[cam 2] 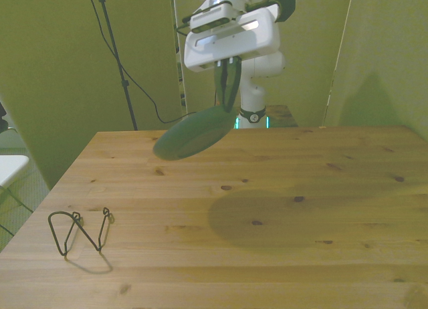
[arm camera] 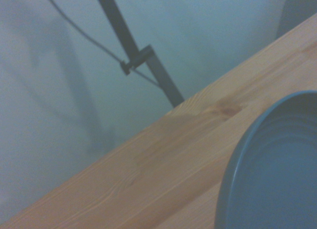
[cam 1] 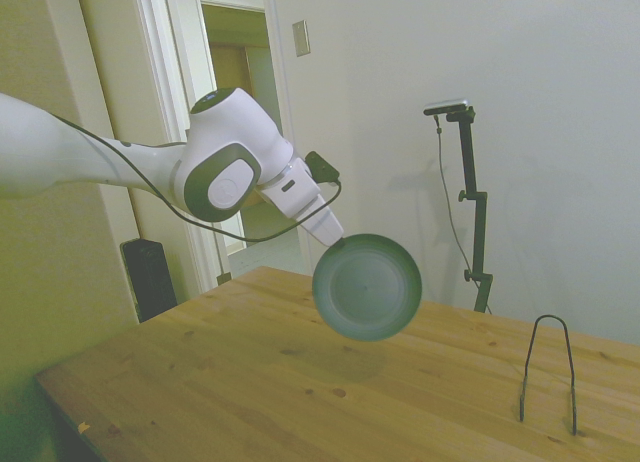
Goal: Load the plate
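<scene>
The dark green plate [cam 1: 366,287] hangs in the air above the wooden table [cam 1: 250,382], tilted steeply so its hollow faces the side camera. My gripper [cam 1: 338,240] is shut on the plate's upper rim. From the front, the plate [cam 2: 194,134] slopes down toward the front view's left below the gripper [cam 2: 229,103], over the table's far half. Close up in the wrist view, the plate's rim and inside [arm camera: 277,174] appear with the table edge behind them.
A thin black wire rack [cam 2: 73,219] stands on the table near the front view's left corner, and the side view shows it [cam 1: 550,318] upright at the right. The plate's shadow falls on the table [cam 2: 301,188].
</scene>
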